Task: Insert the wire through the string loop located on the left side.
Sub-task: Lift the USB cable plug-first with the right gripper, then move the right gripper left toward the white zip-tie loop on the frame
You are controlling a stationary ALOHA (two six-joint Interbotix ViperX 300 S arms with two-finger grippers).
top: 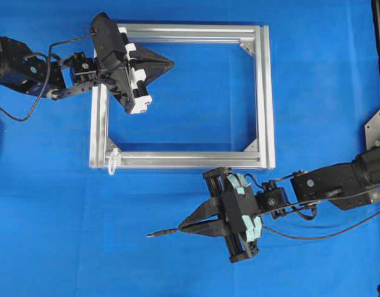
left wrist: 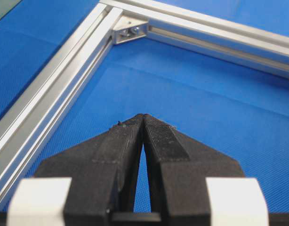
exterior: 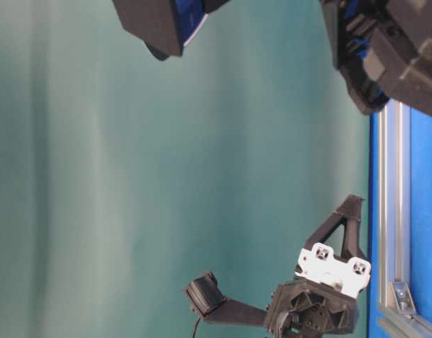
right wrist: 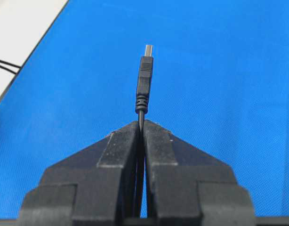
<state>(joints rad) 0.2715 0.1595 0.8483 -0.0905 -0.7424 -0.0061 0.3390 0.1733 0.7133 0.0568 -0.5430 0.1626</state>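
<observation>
Wire [top: 168, 232]: you've got it pinched in the right gripper [top: 185, 228], plug end pointing left, lying level near table's front edge. String loop [top: 113, 162] at frame's front-left corner. Left gripper [top: 170, 62] pressed together, nothing in it.

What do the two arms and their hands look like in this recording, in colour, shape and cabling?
Both arms are black with loose black cables along them. The left hand has wedge-shaped black fingers with ridged pads, on a carriage with white blocks. The right hand has the same tapered black fingers, but its carriage carries pale teal parts.
</observation>
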